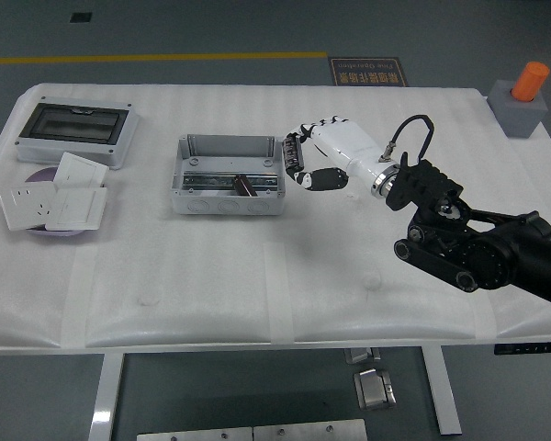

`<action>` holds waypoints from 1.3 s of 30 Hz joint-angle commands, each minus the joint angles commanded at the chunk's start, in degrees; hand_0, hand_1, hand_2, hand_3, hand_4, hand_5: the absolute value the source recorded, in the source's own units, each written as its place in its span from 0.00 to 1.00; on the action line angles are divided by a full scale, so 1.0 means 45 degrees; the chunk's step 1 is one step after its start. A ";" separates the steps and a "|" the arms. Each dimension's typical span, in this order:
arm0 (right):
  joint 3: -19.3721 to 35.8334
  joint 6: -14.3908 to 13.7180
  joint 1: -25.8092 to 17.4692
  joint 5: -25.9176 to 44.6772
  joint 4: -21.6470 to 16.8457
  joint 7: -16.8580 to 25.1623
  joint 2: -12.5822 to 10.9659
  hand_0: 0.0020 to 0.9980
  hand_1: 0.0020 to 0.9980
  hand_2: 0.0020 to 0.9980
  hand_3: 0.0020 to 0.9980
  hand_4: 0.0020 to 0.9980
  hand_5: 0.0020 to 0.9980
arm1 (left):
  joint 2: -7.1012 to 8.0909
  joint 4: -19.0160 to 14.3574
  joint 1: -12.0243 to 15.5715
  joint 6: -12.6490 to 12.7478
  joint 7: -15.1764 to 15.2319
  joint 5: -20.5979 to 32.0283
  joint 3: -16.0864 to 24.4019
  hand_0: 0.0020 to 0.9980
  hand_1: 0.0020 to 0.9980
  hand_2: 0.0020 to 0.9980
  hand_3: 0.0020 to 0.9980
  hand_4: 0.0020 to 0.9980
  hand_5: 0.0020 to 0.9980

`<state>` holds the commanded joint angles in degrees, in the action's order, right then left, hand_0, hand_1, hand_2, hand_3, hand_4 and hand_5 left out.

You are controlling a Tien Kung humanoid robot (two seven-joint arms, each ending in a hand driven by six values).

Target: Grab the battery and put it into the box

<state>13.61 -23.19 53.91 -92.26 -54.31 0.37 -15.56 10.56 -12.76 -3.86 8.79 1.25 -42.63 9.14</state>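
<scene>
1. The robot's white-shelled right hand is hovering just beside the right end wall of the open grey rectangular plastic box, above the white padded table. The left hand is out of view.
2. At this size I cannot tell whether the hand is closed on anything or carrying nothing.
3. A short dark cylindrical piece, likely the battery, is lying inside the box near the middle, tilted against the metal rail on the floor. No other battery is showing on the table, so the task's thing is either this one or hidden in the hand.
4. Judging from that, the hand is probably working at the placing step, at the box's right edge.
5. To do it well, the hand should be travelling left until it is fully over the open cavity, clear of the end wall.
6. It should be lowering close to the box floor before letting go, so a round piece is not bouncing or rolling out.
7. The wrist should be staying clear of the rim, since a nudge could be sliding the light box across the padding.
8. The flat white switch plates at the far left are sitting well apart and posing no obstacle.
</scene>
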 joint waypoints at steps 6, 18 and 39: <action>0.0224 0.0035 0.0071 0.0332 0.0600 -0.0005 0.0973 0.85 0.74 0.68 0.66 0.17 0.44 | 0.0030 0.0019 0.0017 -0.0035 -0.0041 -0.0079 0.0097 0.59 0.61 0.50 0.61 0.43 0.53; 0.0401 0.1079 -0.0040 0.0291 0.1805 -0.0506 0.1943 0.85 0.74 0.70 0.68 0.31 0.45 | 0.0081 0.0035 0.0070 -0.0163 -0.0180 -0.0298 0.0288 0.59 0.61 0.50 0.62 0.43 0.53; 0.0536 0.1170 -0.0102 0.0341 0.1966 -0.0616 0.1890 1.00 0.91 0.87 0.94 0.99 0.69 | 0.0116 0.0030 0.0035 -0.0221 -0.0217 -0.0366 0.0310 0.59 0.61 0.49 0.62 0.44 0.53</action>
<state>16.02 -17.93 53.45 -90.73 -45.47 -2.40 -7.05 11.08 -12.63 -3.71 7.79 0.28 -44.28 10.54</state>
